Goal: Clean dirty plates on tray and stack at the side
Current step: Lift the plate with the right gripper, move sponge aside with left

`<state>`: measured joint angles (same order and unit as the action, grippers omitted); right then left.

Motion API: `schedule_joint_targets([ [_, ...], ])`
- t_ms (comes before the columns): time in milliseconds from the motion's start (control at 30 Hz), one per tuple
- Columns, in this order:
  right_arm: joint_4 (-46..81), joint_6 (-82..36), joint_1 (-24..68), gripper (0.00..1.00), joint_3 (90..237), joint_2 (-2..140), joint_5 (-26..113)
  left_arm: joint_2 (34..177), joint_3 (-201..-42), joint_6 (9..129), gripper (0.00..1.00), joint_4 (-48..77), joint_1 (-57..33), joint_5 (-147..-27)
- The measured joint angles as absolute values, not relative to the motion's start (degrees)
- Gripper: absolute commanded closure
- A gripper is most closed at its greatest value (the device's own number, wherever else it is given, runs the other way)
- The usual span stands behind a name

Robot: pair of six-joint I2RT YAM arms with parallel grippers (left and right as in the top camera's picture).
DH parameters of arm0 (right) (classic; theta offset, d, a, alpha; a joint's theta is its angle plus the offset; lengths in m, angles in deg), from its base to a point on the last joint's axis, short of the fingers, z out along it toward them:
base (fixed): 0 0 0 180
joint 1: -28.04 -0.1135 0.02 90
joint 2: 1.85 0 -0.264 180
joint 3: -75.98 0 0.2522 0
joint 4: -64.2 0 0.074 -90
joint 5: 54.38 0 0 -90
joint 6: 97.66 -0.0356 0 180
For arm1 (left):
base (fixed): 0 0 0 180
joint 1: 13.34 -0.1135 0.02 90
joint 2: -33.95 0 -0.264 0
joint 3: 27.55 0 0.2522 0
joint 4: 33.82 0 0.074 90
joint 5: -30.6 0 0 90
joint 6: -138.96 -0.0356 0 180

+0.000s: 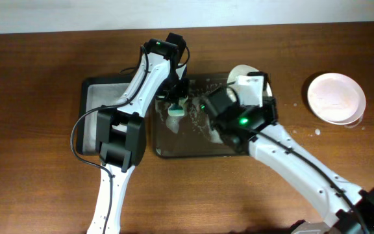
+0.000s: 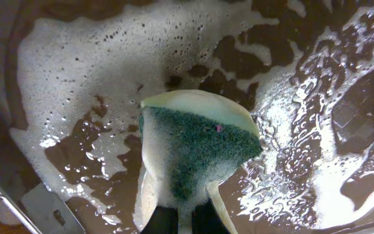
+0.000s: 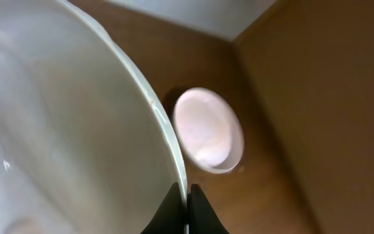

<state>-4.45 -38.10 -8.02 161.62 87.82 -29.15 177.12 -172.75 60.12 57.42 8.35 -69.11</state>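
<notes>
The dark tray (image 1: 174, 151) lies at mid table, wet with white foam (image 2: 102, 58). My left gripper (image 2: 184, 221) is shut on a green-and-yellow sponge (image 2: 197, 146), held just over the foamy tray; it also shows in the overhead view (image 1: 175, 109). My right gripper (image 3: 186, 201) is shut on the rim of a white plate (image 3: 63, 130), held tilted over the tray's right end (image 1: 242, 73). A stack of white plates (image 1: 334, 97) sits on the table at the right and also shows in the right wrist view (image 3: 208, 130).
A narrower dark tub (image 1: 96, 97) stands left of the tray, partly under my left arm. Water drops (image 1: 315, 132) lie near the plate stack. The brown wooden table (image 1: 44, 182) surrounds everything.
</notes>
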Motion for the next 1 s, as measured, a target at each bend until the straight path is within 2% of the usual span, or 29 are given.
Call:
schedule_joint_targets([
  [233, -4.89, -40.85, -8.91, 0.96, 158.77, 91.38, -34.97, 177.12, -172.75, 60.12, 1.00, 56.87, 8.35, -69.13],
  [1000, -5.72, -42.10, -8.91, 0.96, 156.02, 95.25, -32.47, 177.12, -172.75, 60.12, 0.99, 55.91, 8.35, -69.31],
])
